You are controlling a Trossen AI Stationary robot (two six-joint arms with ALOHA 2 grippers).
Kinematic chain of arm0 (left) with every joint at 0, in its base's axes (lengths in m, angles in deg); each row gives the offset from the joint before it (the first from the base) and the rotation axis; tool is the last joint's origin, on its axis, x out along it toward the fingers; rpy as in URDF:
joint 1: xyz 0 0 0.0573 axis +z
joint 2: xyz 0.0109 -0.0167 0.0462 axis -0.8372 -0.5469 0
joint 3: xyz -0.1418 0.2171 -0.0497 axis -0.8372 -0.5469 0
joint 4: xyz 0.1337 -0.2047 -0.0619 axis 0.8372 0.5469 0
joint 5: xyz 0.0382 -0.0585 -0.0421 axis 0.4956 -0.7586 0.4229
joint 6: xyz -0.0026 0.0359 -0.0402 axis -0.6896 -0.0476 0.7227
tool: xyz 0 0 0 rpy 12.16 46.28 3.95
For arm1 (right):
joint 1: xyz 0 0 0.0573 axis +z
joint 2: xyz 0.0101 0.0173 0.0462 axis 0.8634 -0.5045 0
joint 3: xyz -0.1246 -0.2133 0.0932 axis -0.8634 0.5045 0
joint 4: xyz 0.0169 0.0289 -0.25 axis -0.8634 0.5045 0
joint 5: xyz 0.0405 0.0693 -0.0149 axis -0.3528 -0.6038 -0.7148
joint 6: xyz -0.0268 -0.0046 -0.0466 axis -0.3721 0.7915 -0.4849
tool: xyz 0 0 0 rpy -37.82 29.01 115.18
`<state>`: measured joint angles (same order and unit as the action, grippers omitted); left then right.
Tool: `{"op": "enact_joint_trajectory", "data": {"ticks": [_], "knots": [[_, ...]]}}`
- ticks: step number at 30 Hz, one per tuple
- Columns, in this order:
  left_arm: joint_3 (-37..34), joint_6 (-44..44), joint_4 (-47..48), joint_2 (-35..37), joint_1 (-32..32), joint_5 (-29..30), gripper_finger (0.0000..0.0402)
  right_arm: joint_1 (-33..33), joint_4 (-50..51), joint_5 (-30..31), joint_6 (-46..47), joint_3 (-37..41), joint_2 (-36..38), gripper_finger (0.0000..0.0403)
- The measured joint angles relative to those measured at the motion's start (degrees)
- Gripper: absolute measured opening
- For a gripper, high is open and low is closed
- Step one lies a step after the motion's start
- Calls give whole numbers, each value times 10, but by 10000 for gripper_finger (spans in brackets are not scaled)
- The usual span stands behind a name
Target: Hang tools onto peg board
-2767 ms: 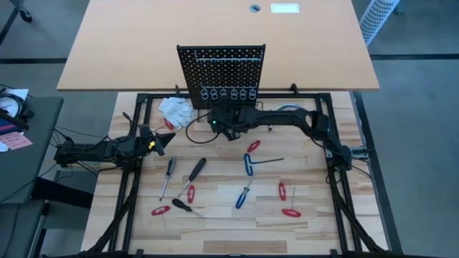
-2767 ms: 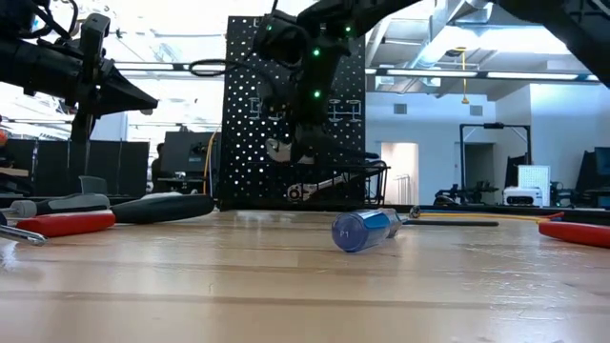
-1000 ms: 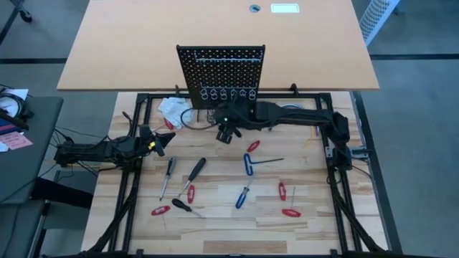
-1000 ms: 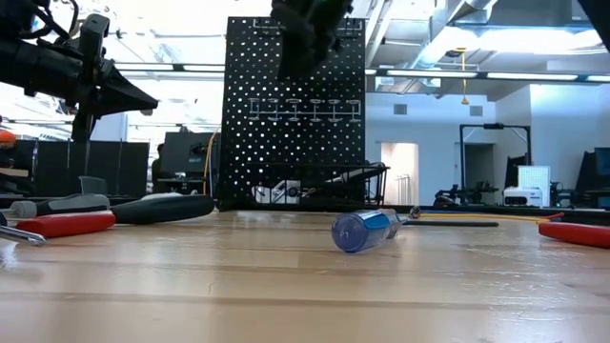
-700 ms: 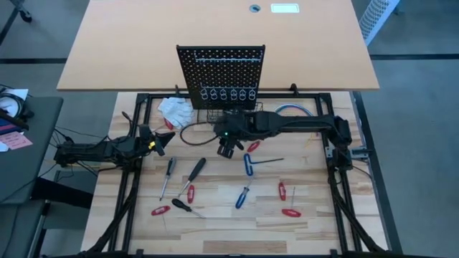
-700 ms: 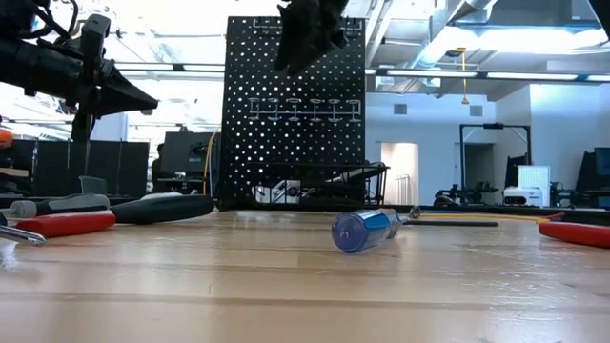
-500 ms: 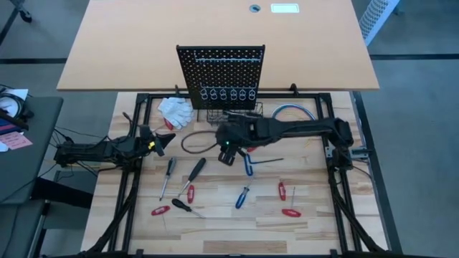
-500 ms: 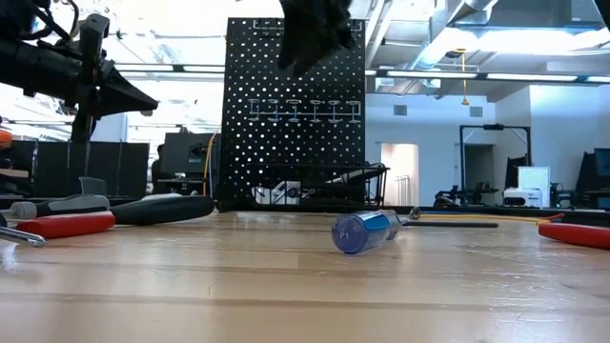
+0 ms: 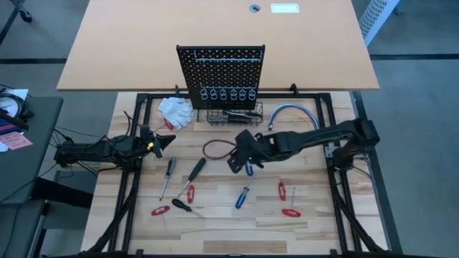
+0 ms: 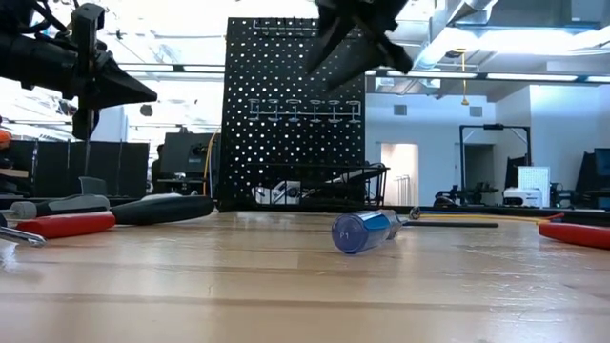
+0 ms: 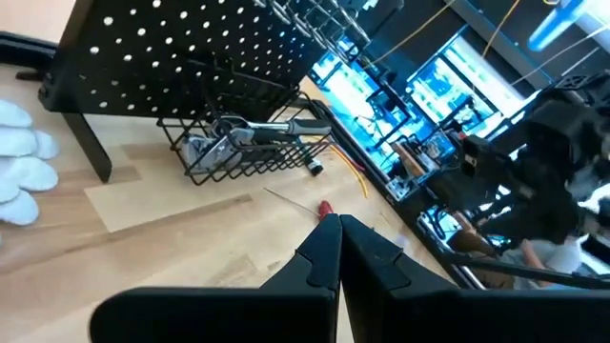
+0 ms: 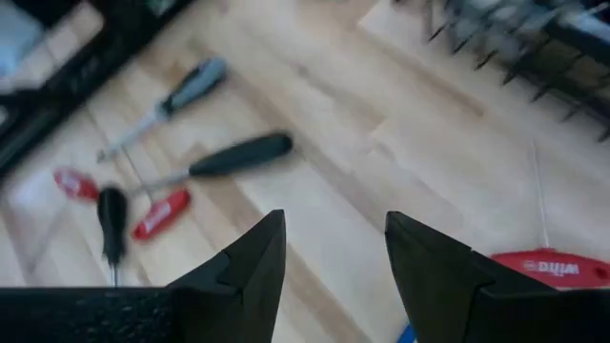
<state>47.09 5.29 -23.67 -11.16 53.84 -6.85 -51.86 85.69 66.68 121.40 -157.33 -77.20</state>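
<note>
**Right tool open and empty above the counter**

The right tool (image 9: 234,164) hovers with fingers spread, holding nothing. The peg board (image 9: 221,72) stands farther back; loose tools (image 9: 195,172) lie just left. The left tool (image 9: 162,141) waits closed, far left.

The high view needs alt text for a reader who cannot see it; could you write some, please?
From above, the right gripper hovers open and empty over tools scattered on the wooden table, in front of the upright black peg board. The left gripper waits, shut, at the left.
</note>
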Motion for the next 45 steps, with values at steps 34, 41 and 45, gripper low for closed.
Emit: {"op": "enact_joint_trajectory", "data": {"ticks": [34,41,45], "knots": [[234,261,386,-545,0,-285,115,-121,-213,-191,-189,267,142,187],[233,304,400,-596,-30,-346,199,-112,-211,-247,-213,267,142,187],[231,336,401,-597,-62,-349,210,-107,-211,-259,-243,267,142,187]]}}
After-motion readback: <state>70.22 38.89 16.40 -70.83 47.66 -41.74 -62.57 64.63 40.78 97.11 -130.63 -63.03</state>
